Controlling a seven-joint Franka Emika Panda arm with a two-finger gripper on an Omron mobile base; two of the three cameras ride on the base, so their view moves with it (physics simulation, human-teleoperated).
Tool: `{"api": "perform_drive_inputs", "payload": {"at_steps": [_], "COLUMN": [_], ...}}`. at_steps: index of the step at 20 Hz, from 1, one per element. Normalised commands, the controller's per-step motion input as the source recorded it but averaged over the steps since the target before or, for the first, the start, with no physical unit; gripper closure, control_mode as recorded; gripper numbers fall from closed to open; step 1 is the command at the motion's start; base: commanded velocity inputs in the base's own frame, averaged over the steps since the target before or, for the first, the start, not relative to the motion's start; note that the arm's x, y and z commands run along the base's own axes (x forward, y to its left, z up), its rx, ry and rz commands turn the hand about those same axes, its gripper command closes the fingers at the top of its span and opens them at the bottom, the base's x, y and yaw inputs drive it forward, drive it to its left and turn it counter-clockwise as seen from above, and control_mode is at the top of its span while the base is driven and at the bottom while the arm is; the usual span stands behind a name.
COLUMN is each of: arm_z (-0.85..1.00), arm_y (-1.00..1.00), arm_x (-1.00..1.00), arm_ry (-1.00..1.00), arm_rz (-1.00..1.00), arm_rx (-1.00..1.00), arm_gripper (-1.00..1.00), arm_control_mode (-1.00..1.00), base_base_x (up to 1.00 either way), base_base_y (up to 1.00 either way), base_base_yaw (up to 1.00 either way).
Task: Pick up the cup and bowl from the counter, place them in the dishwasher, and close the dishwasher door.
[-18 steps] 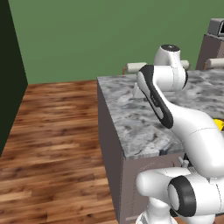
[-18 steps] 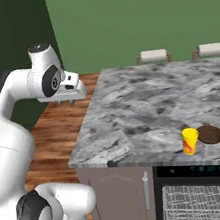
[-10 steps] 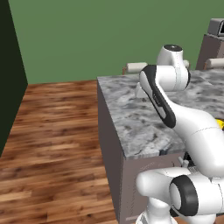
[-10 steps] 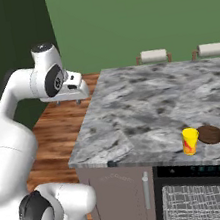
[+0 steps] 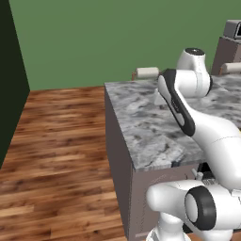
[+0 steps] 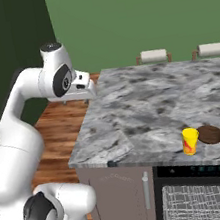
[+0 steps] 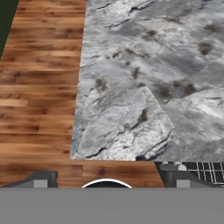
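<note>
1. While the arm holds its gripper high by the near left corner of the surface, the cup and bowl sit well apart from it, near the front right edge.
2. Seen from the right base view, both lie to the gripper's right, so my guess is that the coming move is a long sweep across the marbled top, then a descent.
3. In the hand view the two dark fingertips stand far apart at the bottom edge, with nothing between them: the gripper is wide and empty.
4. That view looks down on the surface's corner and the wooden floor beside it. A bit of wire rack shows at the lower right.
5. The cup stands upright, mouth up, so its long axis is vertical. It is just beside the bowl, on the bowl's left. Whether they touch I cannot tell.
6. The bowl rests flat, wider than tall, with no clear long axis. Whether its opening faces up I cannot make out.
7. Below them the dishwasher shows its black control strip and light rack. Its cavity looks open.
8. Only one arm is here. Of the two things, the cup is slightly nearer the gripper and probably the easier first grasp.
</note>
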Motion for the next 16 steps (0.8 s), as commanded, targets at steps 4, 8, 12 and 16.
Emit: {"api": "perform_drive_inputs", "payload": {"at_steps": [4, 8, 12, 16], "arm_z": [0.0, 0.0, 0.0, -0.01], "arm_y": [-0.3, -0.28, -0.3, -0.33], "arm_x": [0.0, 0.0, 0.0, 0.0], "arm_ry": [0.0, 0.0, 0.0, 0.0], "arm_rz": [0.0, 0.0, 0.0, 0.0], "arm_rx": [0.0, 0.0, 0.0, 0.0], "arm_gripper": [-1.0, -1.0, -1.0, -1.0], "arm_control_mode": [-1.0, -1.0, -1.0, -1.0], "base_base_x": [0.0, 0.0, 0.0, 0.0], "base_base_y": [0.0, 0.0, 0.0, 0.0], "base_base_yaw": [0.0, 0.0, 0.0, 0.0]}}
